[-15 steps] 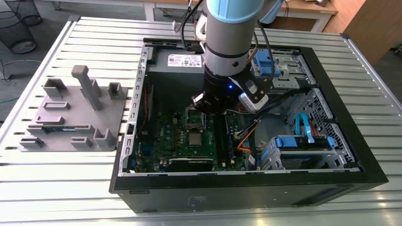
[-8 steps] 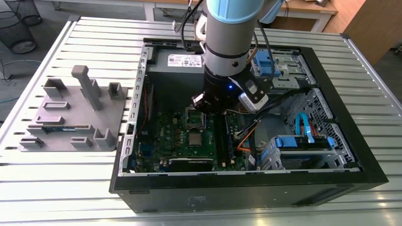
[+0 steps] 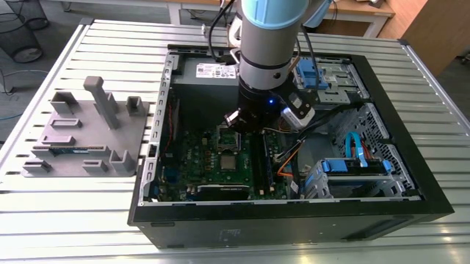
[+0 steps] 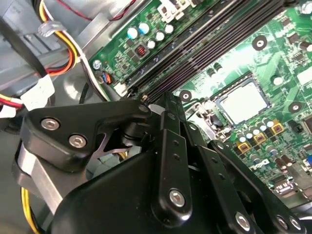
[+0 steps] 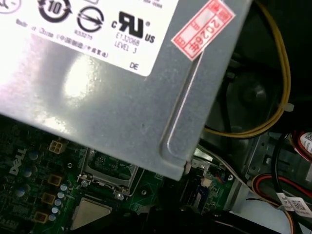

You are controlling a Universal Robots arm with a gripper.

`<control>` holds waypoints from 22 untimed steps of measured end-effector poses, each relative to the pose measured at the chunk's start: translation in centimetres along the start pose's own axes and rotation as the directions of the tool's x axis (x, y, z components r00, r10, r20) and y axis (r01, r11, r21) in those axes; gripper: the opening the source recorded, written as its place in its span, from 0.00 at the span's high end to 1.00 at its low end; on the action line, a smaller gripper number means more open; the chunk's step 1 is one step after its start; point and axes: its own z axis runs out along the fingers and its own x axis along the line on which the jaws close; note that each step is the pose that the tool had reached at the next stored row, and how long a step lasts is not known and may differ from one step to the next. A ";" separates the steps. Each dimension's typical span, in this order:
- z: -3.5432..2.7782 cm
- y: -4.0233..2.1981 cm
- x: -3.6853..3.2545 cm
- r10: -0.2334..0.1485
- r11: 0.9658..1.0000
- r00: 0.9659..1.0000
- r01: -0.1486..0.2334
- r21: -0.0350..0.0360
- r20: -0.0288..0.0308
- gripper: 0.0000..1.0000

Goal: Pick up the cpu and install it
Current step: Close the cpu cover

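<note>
Black link bars of the gripper (image 4: 168,105) fill the near part of the second wrist view, narrowing toward a point above the green motherboard (image 4: 273,53). It stands fully shut. Just past it lies the cpu (image 4: 242,101), flat and silver-grey in its socket on the board, clear of the gripper and untouched by it. Long dark memory slots (image 4: 204,53) run beside the socket. In the first wrist view a hinged metal frame (image 5: 109,169) sits just beside the chip, apparently tipped open. Over it looms the grey metal box (image 5: 122,107) with its white label, and yellow wires (image 5: 280,92) curve past that box's edge. In the exterior view the arm (image 3: 268,49) reaches down into the open black computer case (image 3: 294,225), its lower end over the board near the frame. Farther off, toward the exterior view's left, a grey parts holder (image 3: 81,137) rests on the slatted metal table (image 3: 110,44).
</note>
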 end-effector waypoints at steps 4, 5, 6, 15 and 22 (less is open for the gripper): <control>0.05 0.06 -0.01 -0.010 1.000 1.000 0.010 -0.023 0.009 0.89; 0.08 0.09 0.00 -0.011 1.000 1.000 0.011 -0.024 0.009 0.89; 0.11 0.13 0.02 -0.011 1.000 1.000 0.011 -0.024 0.009 0.89; 0.37 0.66 0.29 -0.009 0.998 1.000 0.010 -0.055 0.022 0.89; 0.63 0.71 0.41 -0.005 0.996 0.999 0.009 -0.094 0.037 0.89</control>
